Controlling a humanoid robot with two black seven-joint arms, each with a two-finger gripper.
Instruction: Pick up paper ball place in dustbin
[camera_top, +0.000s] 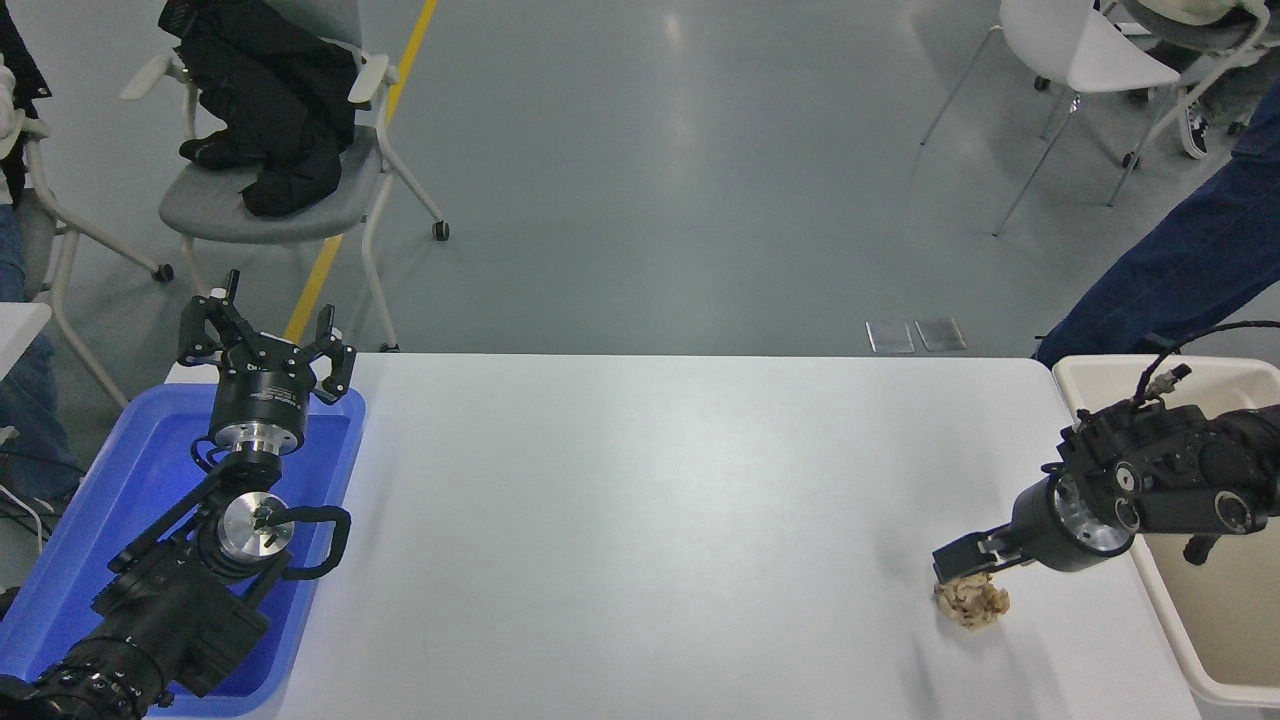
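**Arm and Hand Status**

Left arm: enters from the lower left corner and extends away from the camera. The left hand points toward the far side, fingers spread apart.

Right arm: enters from the right edge, low, with the wrist angled down and to the left. The right hand sits at the arm's leftmost end. Whether its fingers are apart or together cannot be determined from this view.

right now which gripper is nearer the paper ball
Right. The right gripper sits at the paper ball, just above it; the left gripper is parked across the table over the blue tray.
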